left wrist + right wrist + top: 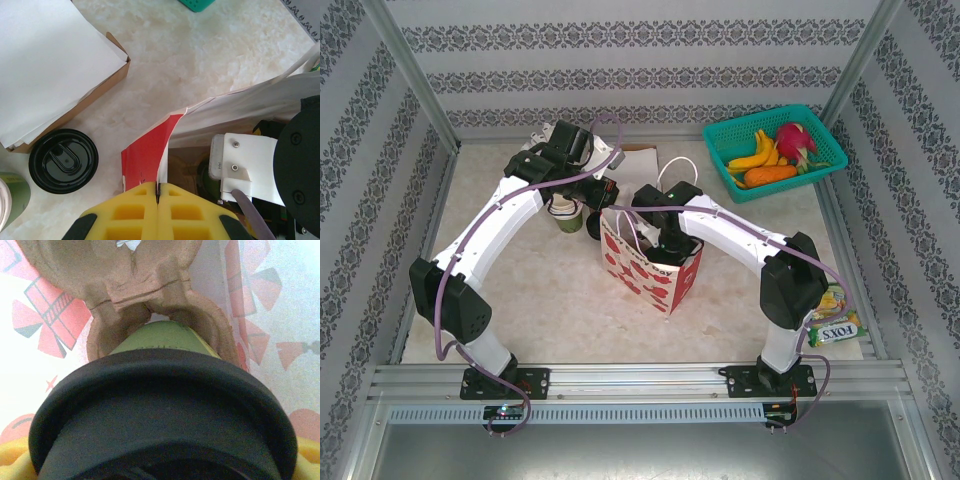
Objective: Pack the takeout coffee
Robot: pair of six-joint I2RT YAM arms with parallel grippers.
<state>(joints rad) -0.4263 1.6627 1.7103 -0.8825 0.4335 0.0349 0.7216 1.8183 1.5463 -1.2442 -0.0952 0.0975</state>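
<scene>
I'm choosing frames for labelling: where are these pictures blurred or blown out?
Right wrist: the takeout coffee, very close, is soft at its lid; the carrier beyond is sharper. Left wrist: the white paper in the box is nearly blown out. Top external: even light, soft shadows.

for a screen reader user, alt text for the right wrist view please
A green takeout coffee with a black lid sits between the yellow fingers, its lower end seated in a brown cardboard carrier inside the red-flowered paper bag.
</scene>
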